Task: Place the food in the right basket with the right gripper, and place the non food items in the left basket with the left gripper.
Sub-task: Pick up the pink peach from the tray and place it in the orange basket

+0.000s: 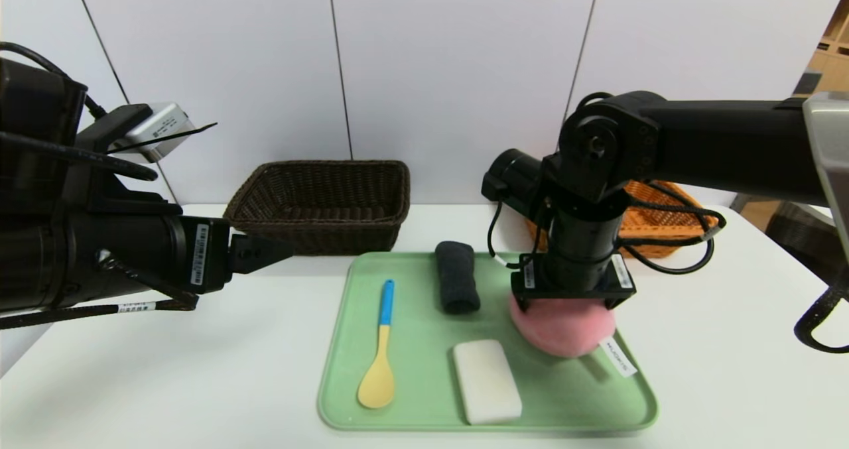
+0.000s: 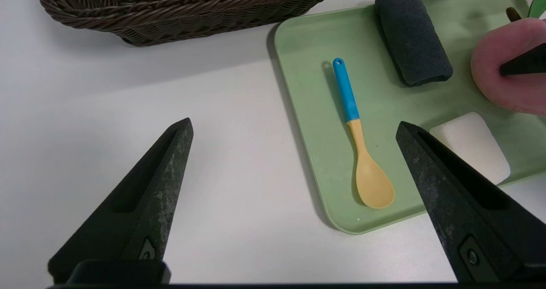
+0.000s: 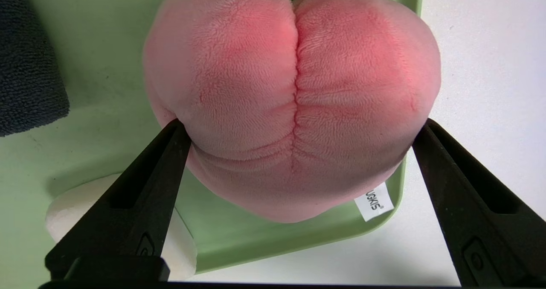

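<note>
On the green tray (image 1: 424, 323) sits the pink plush peach (image 1: 564, 333), its white tag over the tray's right rim. My right gripper (image 3: 303, 124) is down over the peach (image 3: 294, 88), open, one fingertip at each flank. Also on the tray lie a yellow spoon with a blue handle (image 1: 381, 349), a rolled dark grey cloth (image 1: 456, 276) and a white bar (image 1: 486, 381). My left gripper (image 2: 293, 122) hangs open and empty above the table, left of the tray and its spoon (image 2: 356, 126). The dark brown left basket (image 1: 325, 203) stands behind the tray. The orange-tan right basket (image 1: 656, 227) is mostly hidden by the right arm.
Bare white table (image 1: 199, 369) lies left of the tray, and more to its right. A white panelled wall closes off the back. The right arm's cables (image 1: 670, 250) loop in front of the orange basket.
</note>
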You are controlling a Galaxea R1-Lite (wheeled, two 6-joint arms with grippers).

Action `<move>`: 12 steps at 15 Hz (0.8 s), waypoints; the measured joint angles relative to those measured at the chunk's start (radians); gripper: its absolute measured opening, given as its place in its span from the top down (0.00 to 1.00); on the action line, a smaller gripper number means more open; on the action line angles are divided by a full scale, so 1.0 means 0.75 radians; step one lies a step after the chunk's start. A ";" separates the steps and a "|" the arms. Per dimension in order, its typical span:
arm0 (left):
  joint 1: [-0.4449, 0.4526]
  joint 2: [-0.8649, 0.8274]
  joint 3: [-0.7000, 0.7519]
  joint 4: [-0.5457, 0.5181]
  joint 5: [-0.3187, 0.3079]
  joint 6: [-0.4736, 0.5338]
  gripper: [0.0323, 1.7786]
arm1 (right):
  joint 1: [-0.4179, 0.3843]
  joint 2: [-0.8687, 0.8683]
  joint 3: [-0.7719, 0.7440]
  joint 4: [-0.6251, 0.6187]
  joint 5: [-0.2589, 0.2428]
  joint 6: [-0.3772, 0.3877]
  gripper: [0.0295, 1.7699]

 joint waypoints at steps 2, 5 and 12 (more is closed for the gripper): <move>0.000 -0.003 0.001 0.000 -0.001 0.000 0.05 | -0.001 0.015 0.000 0.000 -0.002 0.031 0.04; 0.001 -0.005 0.003 0.000 -0.004 0.001 0.05 | 0.000 0.033 0.000 0.001 0.000 0.061 0.04; -0.003 -0.005 -0.001 -0.001 -0.007 0.000 0.05 | -0.001 0.046 0.000 -0.044 0.001 0.062 0.04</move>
